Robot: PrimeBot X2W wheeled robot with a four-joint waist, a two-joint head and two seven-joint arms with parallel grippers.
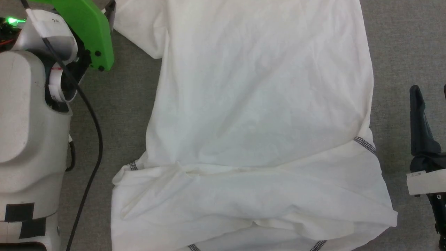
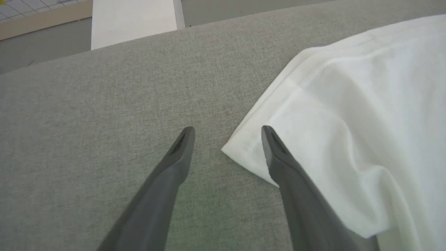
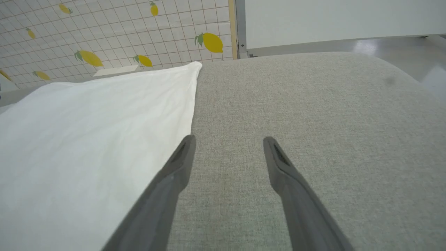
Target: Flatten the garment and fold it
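Left gripper (image 2: 226, 129): your left wrist view shows it spread and empty, one finger crossing a corner of the thin white long-sleeved shirt (image 2: 348, 122) on the grey fabric surface (image 2: 104, 122); contact you cannot judge. In your right wrist view, the right gripper (image 3: 228, 138) hangs released over bare grey beside the shirt's edge. From the head, the shirt runs off frame top and bottom.

Light was bright and even, shadows soft. The garment (image 1: 258, 87) looked washed out. Wrist views bowed at edges.
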